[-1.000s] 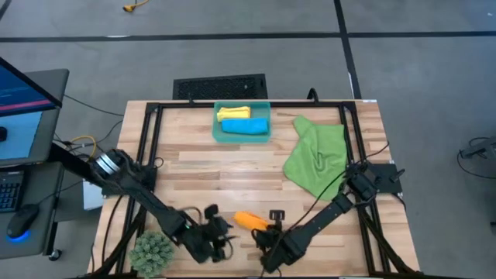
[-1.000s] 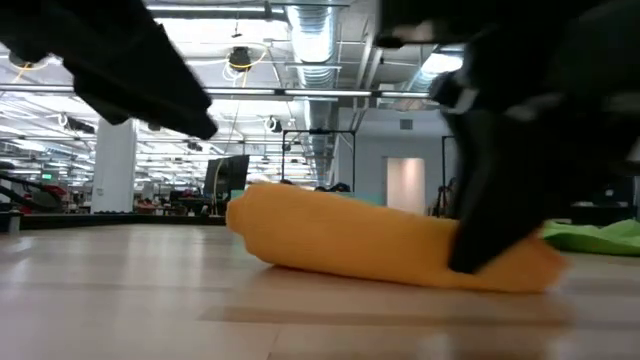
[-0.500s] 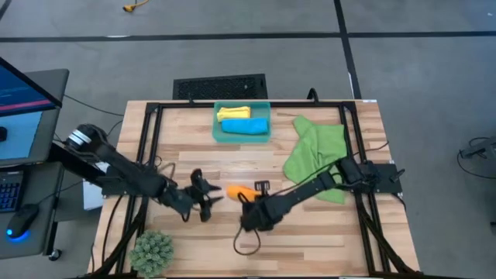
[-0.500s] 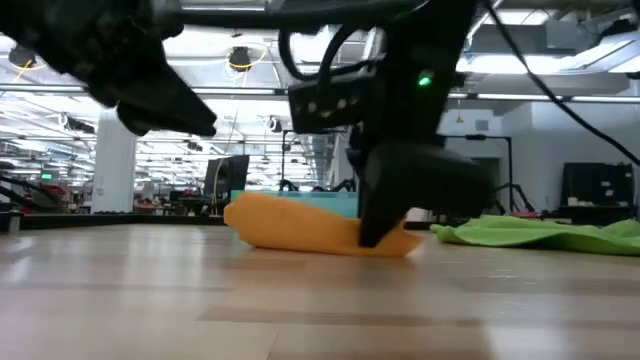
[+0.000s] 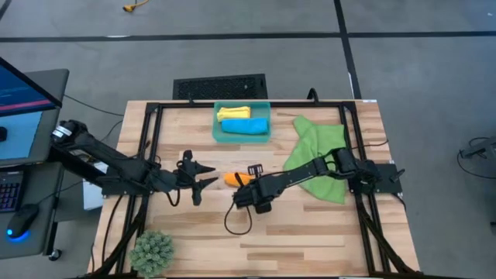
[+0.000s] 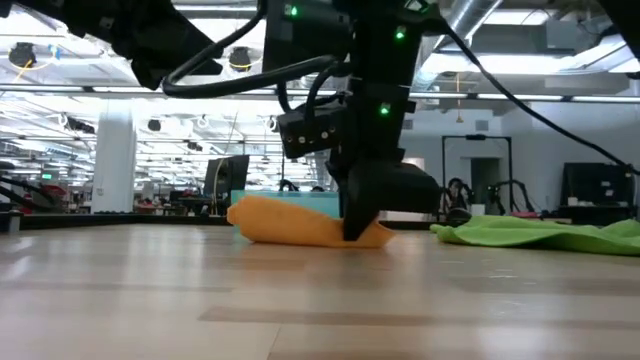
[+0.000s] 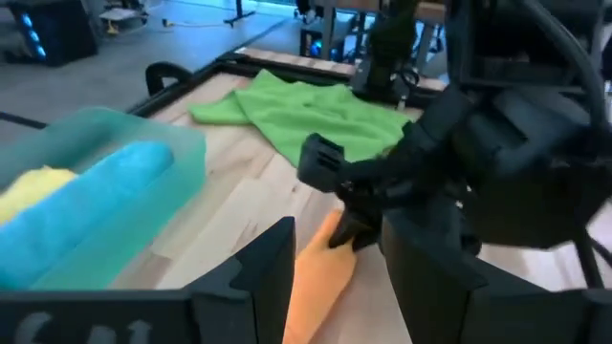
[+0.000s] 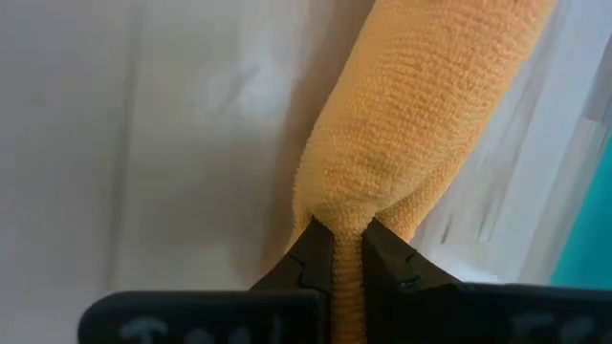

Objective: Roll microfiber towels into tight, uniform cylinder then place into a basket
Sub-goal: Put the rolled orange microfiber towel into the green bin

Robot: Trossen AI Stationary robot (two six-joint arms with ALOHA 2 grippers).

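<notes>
Pinching one end of the rolled orange towel [image 8: 421, 124] between nearly closed fingers, the right gripper [image 5: 246, 188] holds it near the table's [image 5: 325, 232] middle, the roll's other end resting on the wood. The left gripper [image 5: 200, 176] hovers just beside the roll, fingers spread, holding nothing. The carrying step looks underway; next calls for lifting toward the basket [image 5: 219, 132] at the far edge, beside the blue [image 5: 246, 125] and yellow [image 5: 233, 113] rolls. The green towel [image 5: 314, 159] lies unrolled near the right edge
</notes>
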